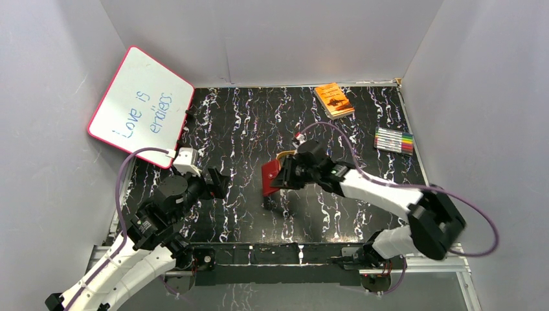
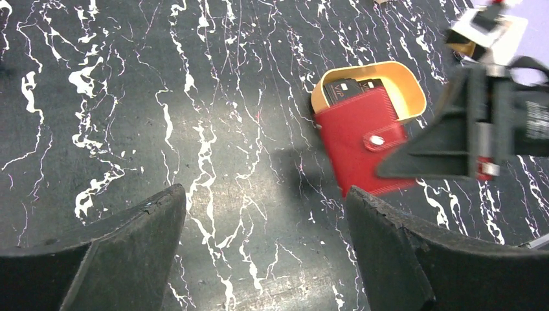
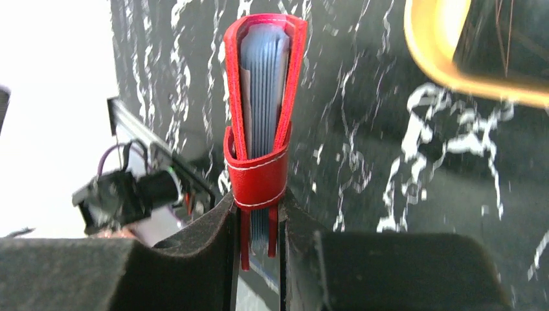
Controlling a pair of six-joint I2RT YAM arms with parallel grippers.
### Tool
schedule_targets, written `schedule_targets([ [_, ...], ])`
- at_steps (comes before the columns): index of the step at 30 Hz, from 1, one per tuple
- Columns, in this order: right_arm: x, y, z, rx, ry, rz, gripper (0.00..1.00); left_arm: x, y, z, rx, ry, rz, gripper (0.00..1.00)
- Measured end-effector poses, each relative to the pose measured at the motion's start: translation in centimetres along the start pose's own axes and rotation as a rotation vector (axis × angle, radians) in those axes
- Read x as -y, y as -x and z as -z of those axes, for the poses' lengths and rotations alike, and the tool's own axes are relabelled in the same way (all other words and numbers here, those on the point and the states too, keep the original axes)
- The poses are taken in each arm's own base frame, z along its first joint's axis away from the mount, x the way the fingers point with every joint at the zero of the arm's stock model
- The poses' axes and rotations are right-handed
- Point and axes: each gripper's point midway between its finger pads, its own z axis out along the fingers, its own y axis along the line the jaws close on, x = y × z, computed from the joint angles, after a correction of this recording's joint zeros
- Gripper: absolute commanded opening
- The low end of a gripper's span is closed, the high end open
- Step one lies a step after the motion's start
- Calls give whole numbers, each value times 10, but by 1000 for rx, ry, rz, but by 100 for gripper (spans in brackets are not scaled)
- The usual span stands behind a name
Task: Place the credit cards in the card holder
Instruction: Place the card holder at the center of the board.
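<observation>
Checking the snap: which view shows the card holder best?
Left wrist: the card holder shows its front and snap tab. Right wrist sees it edge-on in the right claw; top external, a red patch.

Black marbled bench (image 1: pixel 239 129) seen from above. At centre the right gripper (image 1: pixel 281 181), jaws clamped on the upright red card holder (image 1: pixel 269 175), blocks the gold tray (image 2: pixel 408 84) from six o'clock. Bare bench lies open between it and the left gripper (image 1: pixel 219 183) at eight o'clock. At the edges, a whiteboard (image 1: pixel 139 107) leans at ten, with an orange book (image 1: pixel 334 100) at one and markers (image 1: pixel 394 140) at two.
</observation>
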Motion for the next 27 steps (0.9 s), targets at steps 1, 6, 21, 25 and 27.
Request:
schedule_targets([
  [1, -1, -5, 13, -4, 10, 10, 0, 0, 0, 0, 1, 2, 0, 89],
  [6, -4, -26, 73, 17, 68, 47, 0, 0, 0, 0, 1, 1, 0, 89],
  [21, 94, -103, 70, -102, -81, -212, 0, 1, -4, -3, -19, -4, -5, 88],
  [25, 91, -96, 67, -74, -67, -223, 0, 2, -10, -7, -49, -2, -14, 88],
  [27, 92, -94, 64, -63, -66, -230, 0, 2, -11, -8, -55, -1, -16, 88],
])
